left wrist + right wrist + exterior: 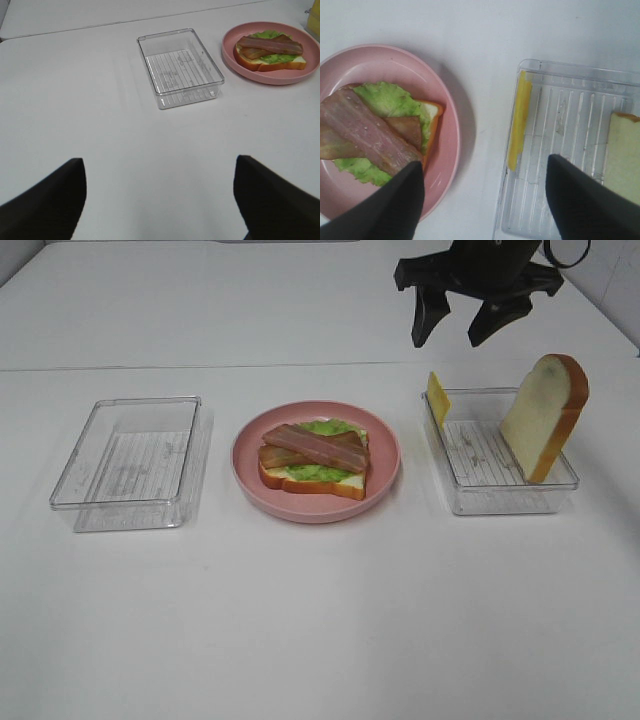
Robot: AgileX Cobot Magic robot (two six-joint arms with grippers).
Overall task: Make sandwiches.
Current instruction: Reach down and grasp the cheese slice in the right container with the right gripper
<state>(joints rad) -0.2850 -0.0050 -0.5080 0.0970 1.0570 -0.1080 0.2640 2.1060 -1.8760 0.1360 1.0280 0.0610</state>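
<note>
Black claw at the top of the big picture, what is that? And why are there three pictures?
Those are the robot's right fingers, open and holding nothing. One camera looks down from high up. Two small cameras ride on the arms, so the left fingers show as dark shapes, open too. On the table is a plate with a half-made sandwich. The left box is empty. The right box holds cheese and bread.

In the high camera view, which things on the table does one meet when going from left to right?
In order: left tray → plate with the sandwich → cheese → bread slice. The cheese and the bread slice both stand in the right tray.
</note>
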